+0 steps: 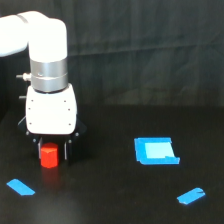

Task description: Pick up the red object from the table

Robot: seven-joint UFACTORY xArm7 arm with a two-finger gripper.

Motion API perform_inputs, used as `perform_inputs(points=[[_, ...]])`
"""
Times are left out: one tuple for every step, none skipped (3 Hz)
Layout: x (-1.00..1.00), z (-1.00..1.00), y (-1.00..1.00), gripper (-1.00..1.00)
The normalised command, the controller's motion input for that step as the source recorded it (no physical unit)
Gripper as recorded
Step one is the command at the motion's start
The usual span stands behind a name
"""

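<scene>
The red object [49,155] is a small red-orange block standing on the black table [110,195] at the exterior view's left. My gripper [52,152] hangs straight down over it from the white arm, with one dark finger on each side of the block. The jaws look wider than the block, and a dark gap shows on its right side, so the gripper reads as open around it. The block's lower edge sits a little below the fingertips [68,151]. The dark fingers blend into the black table, which hides any contact.
A blue square patch [156,150] lies on the table right of centre. One blue tape strip [20,187] lies at the front left and another blue strip [191,195] at the front right. A dark curtain hangs behind the table.
</scene>
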Motion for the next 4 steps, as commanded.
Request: perform_inputs(points=[[0.15, -0.09, 0.00, -0.98], [0.06, 0.00, -0.11, -0.97], [0.19, 1.00, 0.00, -0.92], [0.24, 0.98, -0.08, -1.00]])
